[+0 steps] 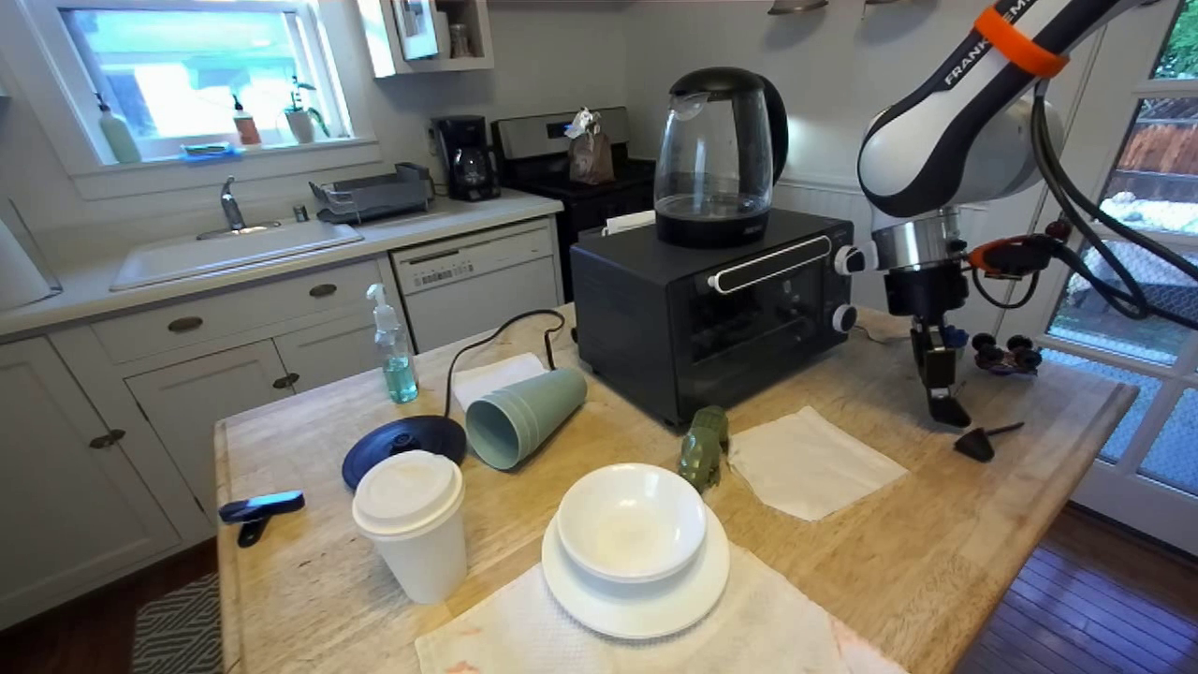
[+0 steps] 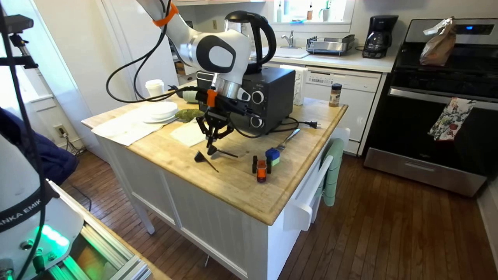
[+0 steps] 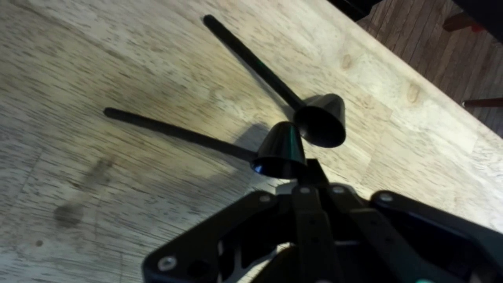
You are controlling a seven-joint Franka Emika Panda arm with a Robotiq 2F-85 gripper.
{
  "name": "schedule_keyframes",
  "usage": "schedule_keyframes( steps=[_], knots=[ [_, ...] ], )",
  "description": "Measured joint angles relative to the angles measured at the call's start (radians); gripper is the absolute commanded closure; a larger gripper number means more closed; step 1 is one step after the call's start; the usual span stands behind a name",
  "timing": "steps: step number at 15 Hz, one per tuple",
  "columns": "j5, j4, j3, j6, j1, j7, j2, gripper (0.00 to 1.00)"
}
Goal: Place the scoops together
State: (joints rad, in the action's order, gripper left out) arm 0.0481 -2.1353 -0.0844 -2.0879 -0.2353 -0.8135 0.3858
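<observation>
While a toaster oven [image 1: 702, 314] stands near my end effector [image 2: 210, 143], a fork [image 2: 289, 139], a toy car [image 2: 261, 171] and a blue-and-green block [image 2: 273, 156] share the counter [image 2: 233, 186]. With fingers together, I pinch the nearer scoop [image 3: 281, 145] by its rim; the farther scoop [image 3: 328, 112] lies just beside it. Dark fingertips [image 3: 316, 173] merge with that rim, and the wrist view's lower edge crops my end effector.

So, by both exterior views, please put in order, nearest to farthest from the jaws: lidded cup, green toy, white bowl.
1. Green toy: near a front corner of the toaster oven.
2. White bowl: stacked on a plate.
3. Lidded cup: standing beyond the bowl.
</observation>
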Motion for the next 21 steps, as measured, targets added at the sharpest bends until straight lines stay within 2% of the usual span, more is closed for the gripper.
schedule_keyframes(
  steps=[9, 21],
  knots=[
    [0.071, 0.000, 0.000, 0.031, -0.013, 0.061, 0.000, 1.00],
    [0.075, 0.001, -0.010, 0.114, -0.039, 0.144, 0.001, 1.00]
  ],
)
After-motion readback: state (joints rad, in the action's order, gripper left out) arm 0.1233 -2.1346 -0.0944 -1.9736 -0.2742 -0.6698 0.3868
